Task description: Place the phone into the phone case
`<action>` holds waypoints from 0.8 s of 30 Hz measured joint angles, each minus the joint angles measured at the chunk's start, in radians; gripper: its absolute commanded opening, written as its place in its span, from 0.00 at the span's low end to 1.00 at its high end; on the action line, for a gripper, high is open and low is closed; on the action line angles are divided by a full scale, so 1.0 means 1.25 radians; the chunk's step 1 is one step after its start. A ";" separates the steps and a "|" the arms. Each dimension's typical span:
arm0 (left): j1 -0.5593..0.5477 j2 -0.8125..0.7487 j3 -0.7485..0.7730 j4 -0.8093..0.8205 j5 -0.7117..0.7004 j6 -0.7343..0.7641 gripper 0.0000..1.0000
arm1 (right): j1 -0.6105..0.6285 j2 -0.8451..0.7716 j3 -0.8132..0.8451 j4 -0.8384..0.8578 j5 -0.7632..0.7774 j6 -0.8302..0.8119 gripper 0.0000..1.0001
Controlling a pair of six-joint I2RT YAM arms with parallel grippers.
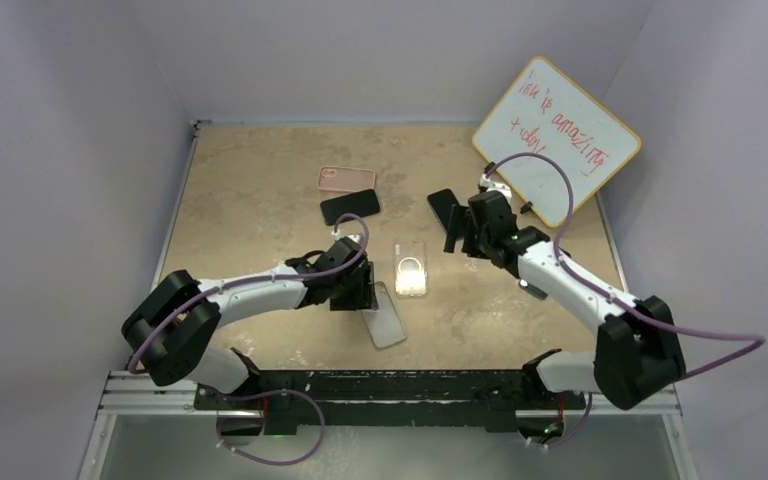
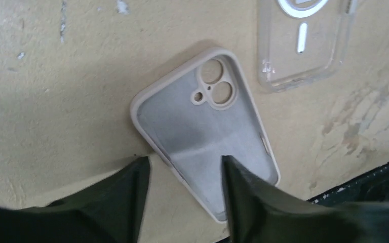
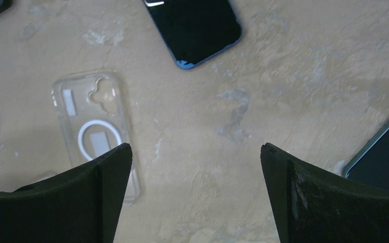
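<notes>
On the tabletop (image 1: 260, 170) the middle case (image 1: 410, 268) lies at centre. The near case (image 1: 386, 318) lies just beside it at 7 o'clock. The left phone (image 1: 350, 206) sits at 10 o'clock, with the far case (image 1: 346, 178) just behind it. The right phone (image 1: 441, 205) sits at 1 o'clock, and the board (image 1: 556, 140) stands beyond it at 2 o'clock.

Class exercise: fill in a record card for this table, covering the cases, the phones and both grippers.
beige case: open side up, empty
clear case: beside it, empty
phones: black phone, second black phone, both lying on the table
pink item: phone or case, cannot tell
left gripper: open, straddling beige case's rim
right gripper: open, over table
</notes>
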 measured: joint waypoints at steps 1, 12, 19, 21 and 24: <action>-0.007 -0.002 0.002 0.007 0.018 -0.001 0.70 | -0.021 0.025 0.008 0.014 -0.006 -0.016 0.97; 0.052 -0.198 0.089 -0.026 0.008 0.121 0.91 | -0.099 0.273 0.217 0.054 -0.094 -0.181 0.99; 0.101 -0.271 0.158 -0.125 -0.006 0.305 0.98 | -0.099 0.414 0.338 0.035 -0.096 -0.283 0.90; 0.101 -0.291 0.158 -0.158 -0.010 0.343 0.99 | -0.102 0.462 0.385 0.016 -0.099 -0.308 0.88; 0.101 -0.323 0.158 -0.202 -0.010 0.393 1.00 | -0.107 0.504 0.421 0.007 -0.107 -0.334 0.88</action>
